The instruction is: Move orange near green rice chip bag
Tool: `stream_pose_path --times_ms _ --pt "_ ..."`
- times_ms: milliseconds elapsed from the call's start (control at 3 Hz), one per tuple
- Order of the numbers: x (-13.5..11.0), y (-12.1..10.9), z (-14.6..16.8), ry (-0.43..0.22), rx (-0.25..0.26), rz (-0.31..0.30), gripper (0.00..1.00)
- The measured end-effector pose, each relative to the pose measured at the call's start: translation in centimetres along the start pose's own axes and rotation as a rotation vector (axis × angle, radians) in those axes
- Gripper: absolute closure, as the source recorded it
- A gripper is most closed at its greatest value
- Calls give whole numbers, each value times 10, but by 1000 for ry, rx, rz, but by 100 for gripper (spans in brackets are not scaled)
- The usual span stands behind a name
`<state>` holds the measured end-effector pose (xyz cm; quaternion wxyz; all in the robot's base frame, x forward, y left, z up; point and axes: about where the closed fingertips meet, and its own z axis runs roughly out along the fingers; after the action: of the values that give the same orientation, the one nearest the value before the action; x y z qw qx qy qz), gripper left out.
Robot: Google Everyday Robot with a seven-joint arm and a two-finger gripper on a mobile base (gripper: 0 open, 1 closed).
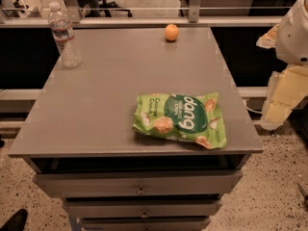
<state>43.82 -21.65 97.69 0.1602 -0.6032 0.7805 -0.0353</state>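
Observation:
The orange is small and round. It sits at the far edge of the grey table, right of centre. The green rice chip bag lies flat near the table's front right, with white "dang" lettering and pictures of chips. The orange and the bag are well apart, with much of the table's depth between them. My gripper hangs with the white arm at the right edge of the view, off the table's right side. It is away from both things and holds nothing that I can see.
A clear plastic water bottle stands upright at the table's far left corner. The table has drawers below its front edge. A rail and glass partition run behind the table. A dark shoe shows at the bottom left.

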Motion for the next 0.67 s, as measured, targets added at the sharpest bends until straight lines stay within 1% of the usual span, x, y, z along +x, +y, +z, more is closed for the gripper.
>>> stream_pose_path --times_ms 333,667 --pt "0 0 0 0 0 0 0" --pt "-5 -9 7 -24 15 -1 0"
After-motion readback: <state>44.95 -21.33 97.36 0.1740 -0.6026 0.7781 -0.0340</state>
